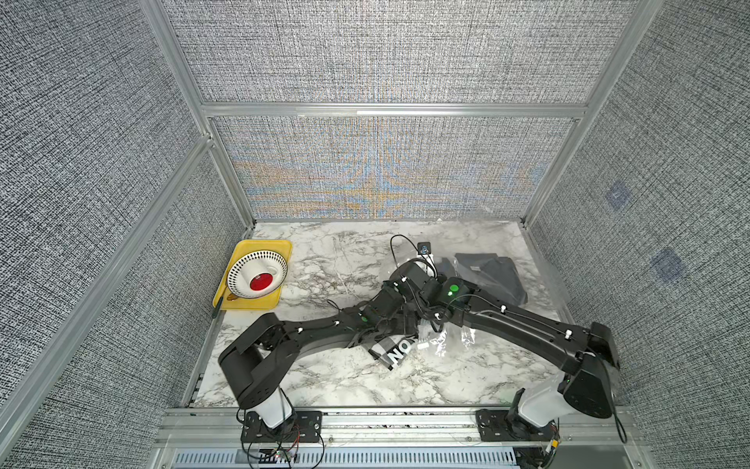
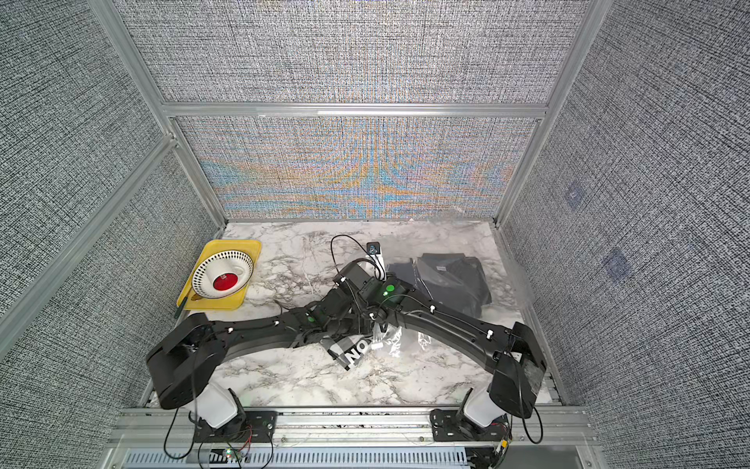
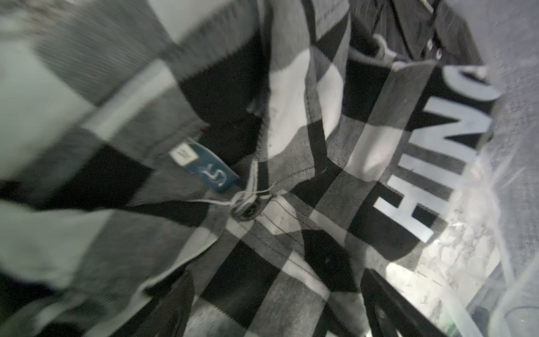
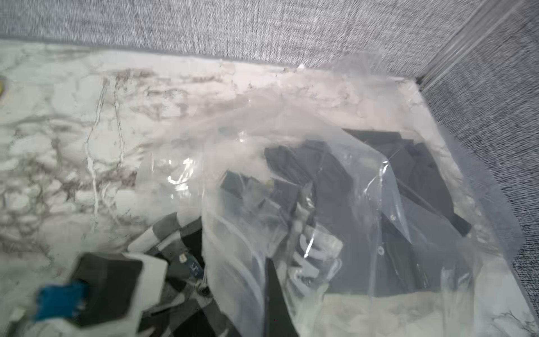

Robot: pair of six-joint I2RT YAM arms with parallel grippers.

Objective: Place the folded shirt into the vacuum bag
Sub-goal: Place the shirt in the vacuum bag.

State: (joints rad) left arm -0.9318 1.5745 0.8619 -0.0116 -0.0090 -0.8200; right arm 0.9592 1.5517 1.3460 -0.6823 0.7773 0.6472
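While the hidden right gripper is pressed together, the plaid shirt (image 1: 395,351) lies near it.

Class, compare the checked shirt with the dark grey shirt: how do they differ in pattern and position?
The checked shirt is black-and-white with white lettering; the dark grey shirt is plain. The dark grey shirt lies deep inside the vacuum bag; the checked shirt sits at its mouth, partly outside. Both are button-up shirts.
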